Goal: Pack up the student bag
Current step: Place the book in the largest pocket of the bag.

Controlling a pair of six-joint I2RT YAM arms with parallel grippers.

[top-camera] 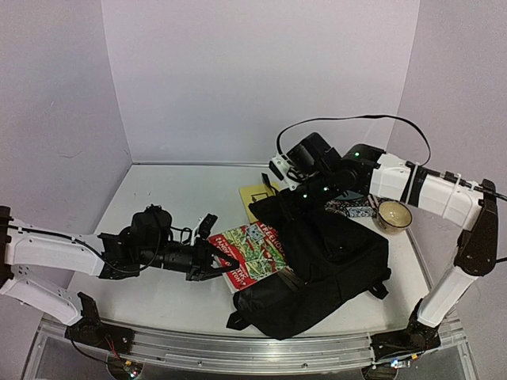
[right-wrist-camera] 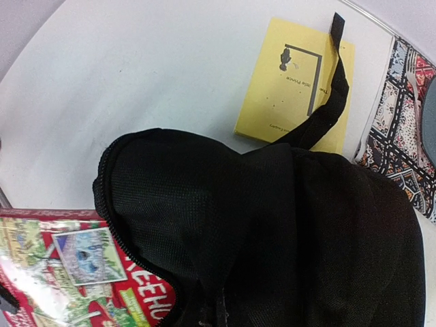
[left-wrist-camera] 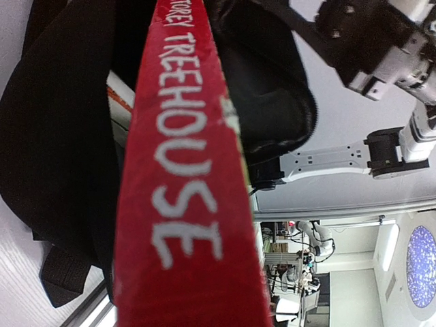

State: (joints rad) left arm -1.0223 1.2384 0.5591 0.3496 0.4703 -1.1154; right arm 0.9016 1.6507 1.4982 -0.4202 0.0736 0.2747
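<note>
1. My left end effector (top-camera: 212,257) is nearly closed, clamped on the red book (top-camera: 255,247), whose far end lies under the student bag (top-camera: 333,261) flap.
2. My right end effector (top-camera: 295,194) is fully closed, pinching the bag's raised top rim.
3. The bag lies right of centre on the surface (top-camera: 174,198).

Student bag (top-camera: 333,261): large soft black fabric backpack, lying slumped on its side on the white table (top-camera: 174,198) right of centre, zipped mouth gaping leftward, black straps trailing at its far and near ends.
</note>
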